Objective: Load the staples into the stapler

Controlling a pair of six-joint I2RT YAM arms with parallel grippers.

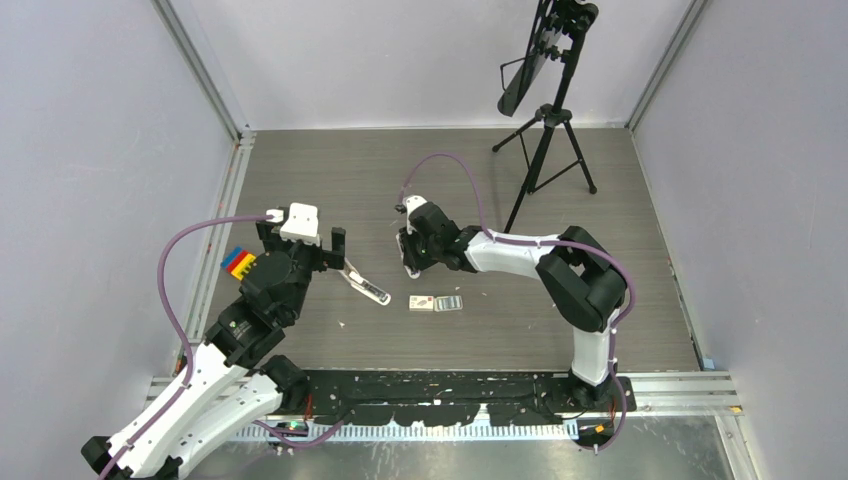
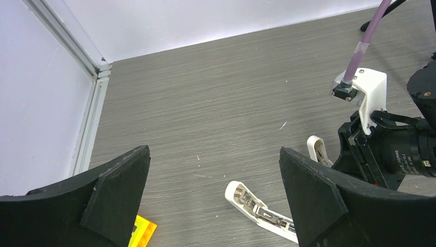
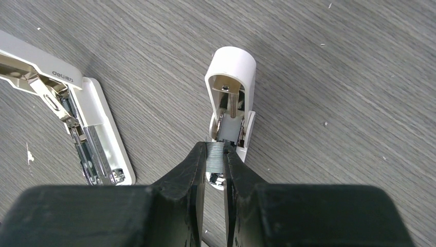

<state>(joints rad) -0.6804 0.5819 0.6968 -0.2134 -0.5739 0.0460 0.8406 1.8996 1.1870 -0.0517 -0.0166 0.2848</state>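
Note:
The stapler [image 1: 366, 287] lies opened flat on the table, slim and white with its silver channel [image 3: 85, 149] exposed. My left gripper [image 2: 214, 154] hovers open above its near end [image 2: 257, 207], touching nothing. My right gripper [image 3: 216, 149] is shut on a short silvery strip of staples [image 3: 216, 156]. It holds the strip over the front part of the open channel of a second white stapler [image 3: 232, 77], which lies just right of the first one. The staples' white box [image 1: 421, 302] and grey tray [image 1: 450, 302] sit on the table in front of the right gripper [image 1: 408, 256].
A black tripod [image 1: 545, 150] stands at the back right. A coloured block [image 1: 237, 262] lies by the left arm, showing yellow and orange [image 2: 141, 231] under the left finger. Pale walls and an aluminium rail [image 1: 215, 230] close the table in.

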